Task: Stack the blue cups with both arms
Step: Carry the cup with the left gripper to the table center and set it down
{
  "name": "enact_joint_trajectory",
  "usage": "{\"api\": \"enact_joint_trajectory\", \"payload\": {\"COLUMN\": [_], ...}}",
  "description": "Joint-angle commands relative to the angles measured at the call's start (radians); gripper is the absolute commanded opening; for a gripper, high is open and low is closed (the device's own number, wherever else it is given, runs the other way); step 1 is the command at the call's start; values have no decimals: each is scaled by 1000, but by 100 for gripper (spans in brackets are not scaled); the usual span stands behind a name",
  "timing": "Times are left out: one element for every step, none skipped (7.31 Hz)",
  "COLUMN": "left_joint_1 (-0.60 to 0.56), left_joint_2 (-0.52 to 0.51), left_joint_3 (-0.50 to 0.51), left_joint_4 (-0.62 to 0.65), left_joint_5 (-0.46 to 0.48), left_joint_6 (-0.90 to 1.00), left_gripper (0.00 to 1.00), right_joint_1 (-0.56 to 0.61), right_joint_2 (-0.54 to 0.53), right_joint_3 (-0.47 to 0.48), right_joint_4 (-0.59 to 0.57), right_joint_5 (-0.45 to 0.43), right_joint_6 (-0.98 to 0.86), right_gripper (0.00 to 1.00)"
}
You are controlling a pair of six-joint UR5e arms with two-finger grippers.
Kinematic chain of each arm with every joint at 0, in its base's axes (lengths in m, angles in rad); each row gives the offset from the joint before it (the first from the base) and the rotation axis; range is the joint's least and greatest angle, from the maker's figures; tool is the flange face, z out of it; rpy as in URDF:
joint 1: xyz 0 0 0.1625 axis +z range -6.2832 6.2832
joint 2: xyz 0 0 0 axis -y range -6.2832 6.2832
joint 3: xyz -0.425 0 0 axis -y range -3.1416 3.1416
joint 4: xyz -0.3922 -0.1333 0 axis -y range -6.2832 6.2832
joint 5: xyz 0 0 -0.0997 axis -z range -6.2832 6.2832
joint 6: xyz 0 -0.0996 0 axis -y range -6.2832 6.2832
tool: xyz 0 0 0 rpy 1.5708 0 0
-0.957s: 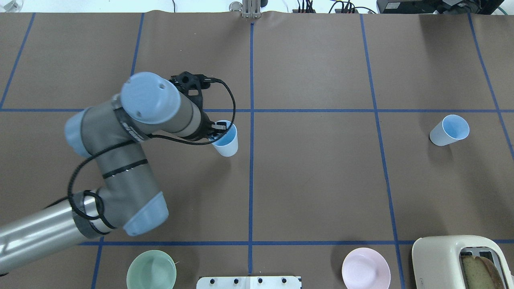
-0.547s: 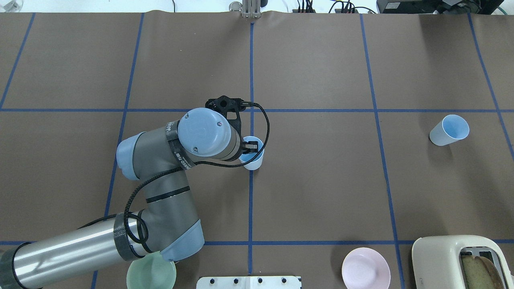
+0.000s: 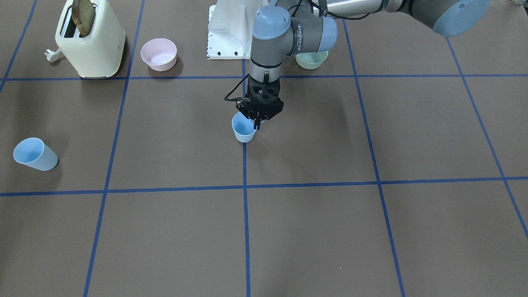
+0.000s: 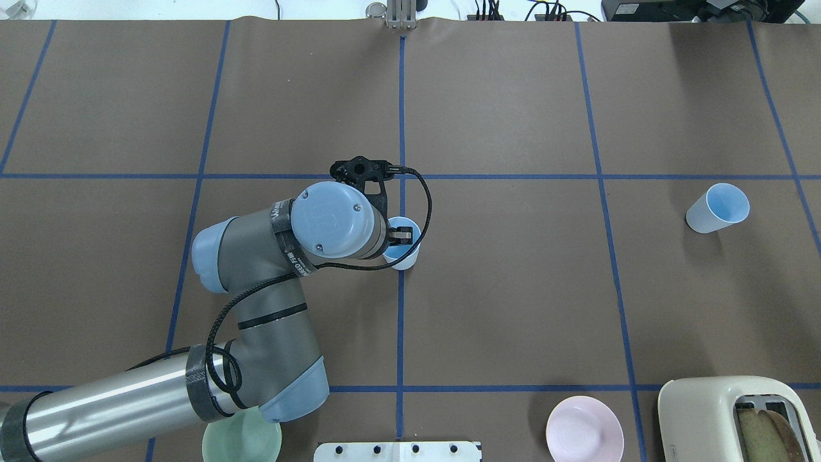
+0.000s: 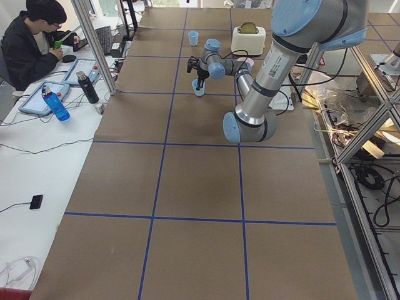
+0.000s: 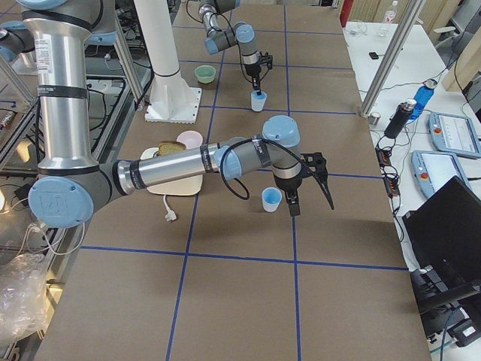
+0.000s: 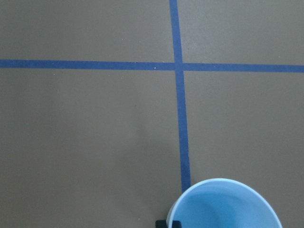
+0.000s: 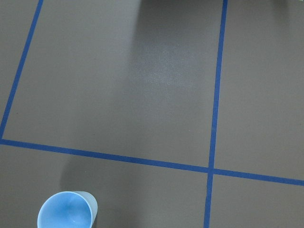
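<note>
Start at the left gripper [image 3: 256, 123]: its jaws are pinched on the rim of one blue cup [image 3: 244, 132], on the side toward the robot's left. One finger is inside the mouth and one is against the outer wall. That cup is upright, mouth up, right on the centre tape line [image 7: 179, 118]. You cannot tell whether its base touches the table [image 4: 513, 289].

The right gripper [image 6: 311, 207] shows only in the right side view, with its jaws wide open. Its wrist camera looks down on the second blue cup [image 8: 67, 214], which stands upright well off on the robot's right.

Along the robot's edge you have a pink bowl [image 3: 159, 53] and a green bowl [image 4: 242, 443] partly under the left arm [image 4: 269, 333]. A cream toaster [image 3: 93, 49] holding a bread slice [image 3: 84, 12] sits at the right corner.
</note>
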Motion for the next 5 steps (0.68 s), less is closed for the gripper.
{"api": "enact_joint_trajectory", "payload": {"left_joint_1": [2,4,4,1,-19], "left_joint_2": [4,4,6,7,29], "left_joint_3": [-8,-8,-14,-51,-110], "left_joint_4": [-4,-5,-5,2,19], "left_joint_5": [23,25,22,14,-45], "left_joint_6": [3,5,5,13,57], "left_gripper": [45,97,99,99,99], "right_joint_1": [0,0,-1,0,0], "right_joint_2": [0,0,0,0,0], "right_joint_3": [-1,-1,-1,-1,2], "right_joint_4": [0,0,0,0,0], "right_joint_5": [1,1,1,3,8], "right_joint_6": [0,0,0,0,3], "right_gripper": [100,100,100,100,100]}}
